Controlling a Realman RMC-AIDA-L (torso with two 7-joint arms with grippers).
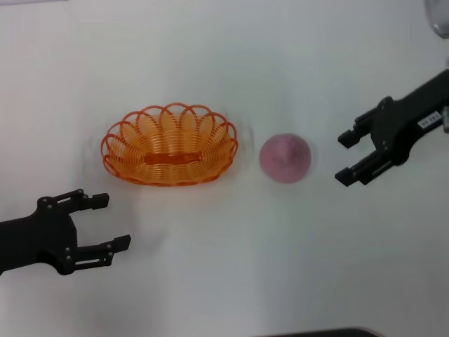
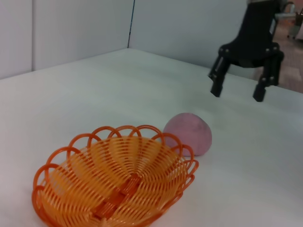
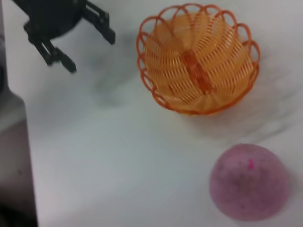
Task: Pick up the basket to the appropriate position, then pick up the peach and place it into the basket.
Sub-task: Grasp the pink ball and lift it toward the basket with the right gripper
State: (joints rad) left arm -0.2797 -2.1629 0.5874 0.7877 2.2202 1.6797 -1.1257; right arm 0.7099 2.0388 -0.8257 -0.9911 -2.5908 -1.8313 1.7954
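The left tool hangs over the counter with its fingers spread wide, gripping nothing, near the basket but apart from it. The right tool is likewise wide open and empty, its tips pointed toward the peach without touching it. The basket sits upright on the counter's middle, holding nothing, with the peach just beside it on the side facing the right tool; a narrow gap separates them in the head view. The left wrist view shows the peach partly behind the basket's scalloped rim, the right tool beyond, and pale wall panels behind the counter's far edge.
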